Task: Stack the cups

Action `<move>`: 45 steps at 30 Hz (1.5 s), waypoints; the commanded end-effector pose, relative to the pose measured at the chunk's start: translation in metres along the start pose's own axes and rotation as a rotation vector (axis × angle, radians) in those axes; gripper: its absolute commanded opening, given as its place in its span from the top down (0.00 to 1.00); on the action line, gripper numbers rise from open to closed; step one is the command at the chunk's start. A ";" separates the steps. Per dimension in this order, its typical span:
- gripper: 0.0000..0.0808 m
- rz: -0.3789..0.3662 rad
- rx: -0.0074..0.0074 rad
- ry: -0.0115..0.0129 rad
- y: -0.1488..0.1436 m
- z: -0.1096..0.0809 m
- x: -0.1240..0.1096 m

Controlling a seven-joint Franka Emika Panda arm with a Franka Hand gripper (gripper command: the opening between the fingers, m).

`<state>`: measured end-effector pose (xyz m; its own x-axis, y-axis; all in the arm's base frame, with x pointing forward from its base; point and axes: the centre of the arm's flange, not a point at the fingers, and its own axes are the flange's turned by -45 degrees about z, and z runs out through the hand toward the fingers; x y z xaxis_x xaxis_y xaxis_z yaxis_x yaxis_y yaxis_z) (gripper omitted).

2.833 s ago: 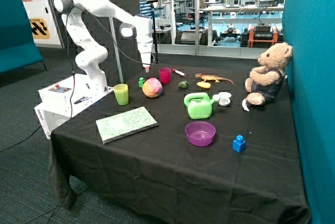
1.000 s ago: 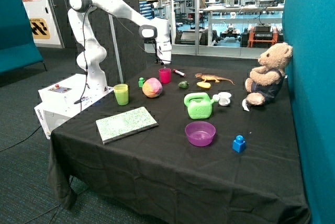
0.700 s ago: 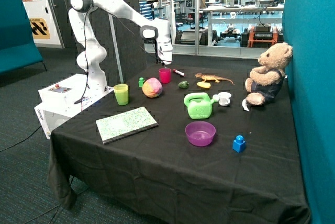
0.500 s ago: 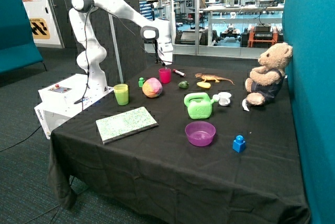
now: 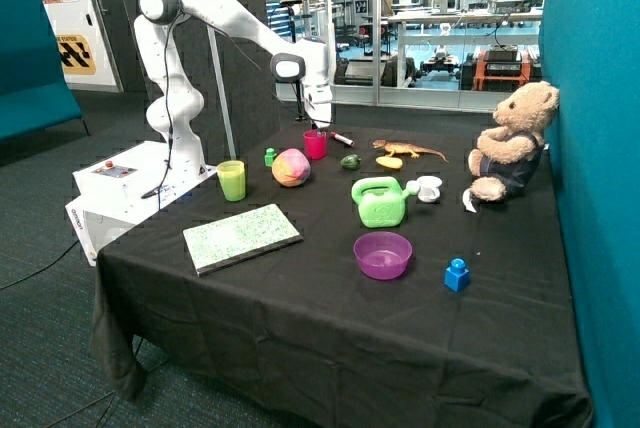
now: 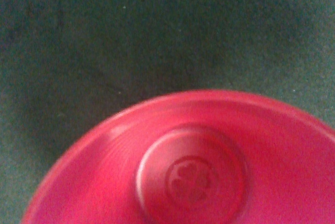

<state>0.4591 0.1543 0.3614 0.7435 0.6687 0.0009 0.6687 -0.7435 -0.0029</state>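
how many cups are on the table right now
2 in view: a pink cup under the gripper near the table's far edge, and a green cup near the robot's base. Another may be hidden.

Cups unstacked on bench point(image 5: 300, 298): one point(image 5: 231, 180) beside book point(image 5: 241, 237), another point(image 5: 315, 144) behind ball point(image 5: 291, 167), directly under end effector point(image 5: 319, 128).

Black-draped tabletop point(image 5: 300, 318) carries speckled book point(image 5: 241, 237), purple bowl point(image 5: 382, 254), green watering can point(image 5: 379, 202), blue block point(image 5: 457, 275), teddy bear point(image 5: 511, 141), multicoloured ball point(image 5: 291, 167).
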 end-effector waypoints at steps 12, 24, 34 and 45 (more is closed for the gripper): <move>0.38 0.028 -0.0029 -0.0009 0.008 0.017 -0.002; 0.41 0.038 -0.0030 -0.0008 0.004 0.025 0.001; 0.84 0.055 -0.0030 -0.0008 0.003 0.028 0.002; 0.98 0.062 -0.0030 -0.0008 0.005 0.032 0.001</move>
<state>0.4629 0.1527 0.3328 0.7776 0.6287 0.0009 0.6287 -0.7776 -0.0010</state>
